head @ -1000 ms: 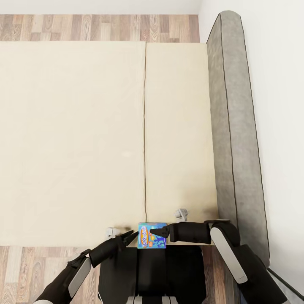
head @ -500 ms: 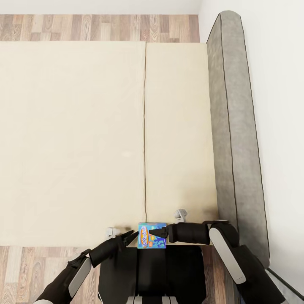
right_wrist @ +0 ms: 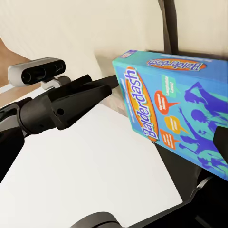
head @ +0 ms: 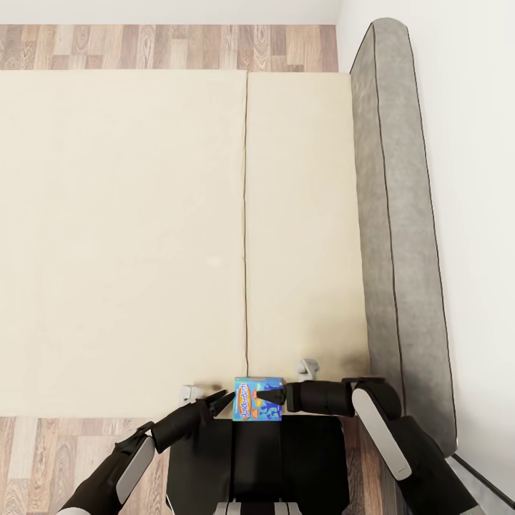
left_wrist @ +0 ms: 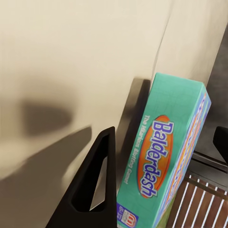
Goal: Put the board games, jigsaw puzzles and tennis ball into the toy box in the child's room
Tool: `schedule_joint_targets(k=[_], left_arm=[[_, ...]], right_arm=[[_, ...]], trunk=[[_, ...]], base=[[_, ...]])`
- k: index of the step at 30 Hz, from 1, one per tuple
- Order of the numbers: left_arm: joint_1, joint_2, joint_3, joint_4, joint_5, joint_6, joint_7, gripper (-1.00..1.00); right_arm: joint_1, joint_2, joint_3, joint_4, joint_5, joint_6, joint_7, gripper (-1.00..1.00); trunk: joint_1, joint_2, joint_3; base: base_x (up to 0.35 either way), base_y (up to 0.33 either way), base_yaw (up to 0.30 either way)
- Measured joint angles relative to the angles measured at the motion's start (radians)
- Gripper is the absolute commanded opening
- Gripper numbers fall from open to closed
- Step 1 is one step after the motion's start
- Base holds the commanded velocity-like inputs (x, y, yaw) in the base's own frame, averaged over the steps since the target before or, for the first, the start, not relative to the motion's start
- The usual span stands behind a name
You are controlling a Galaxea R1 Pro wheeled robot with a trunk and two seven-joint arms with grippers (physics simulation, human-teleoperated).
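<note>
I've got the blue board game [head: 257,400] at the near edge of the bed [head: 143,236], just in front of my trunk. Right gripper [head: 266,394] is on its right edge, left gripper [head: 223,398] at its left edge. Can't tell if either gripper is actually clamped.
</note>
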Motion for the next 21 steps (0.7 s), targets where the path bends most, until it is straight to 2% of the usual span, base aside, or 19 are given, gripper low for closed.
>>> schedule_joint_targets(k=[10,21], left_arm=[[0.0,0.0,0.0,0.0,0.0,0.0,0.0,1.0],[0.0,0.0,0.0,0.0,0.001,0.0,-0.001,1.0]], right_arm=[[0.003,-0.01,-0.008,0.013,0.0,-0.02,-0.026,1.0],[0.022,-0.039,-0.069,-0.018,0.001,-0.018,-0.03,1.0]], trunk=[[0.0,0.0,0.0],[0.0,0.0,0.0]], base=[[0.0,0.0,0.0],[0.0,0.0,0.0]])
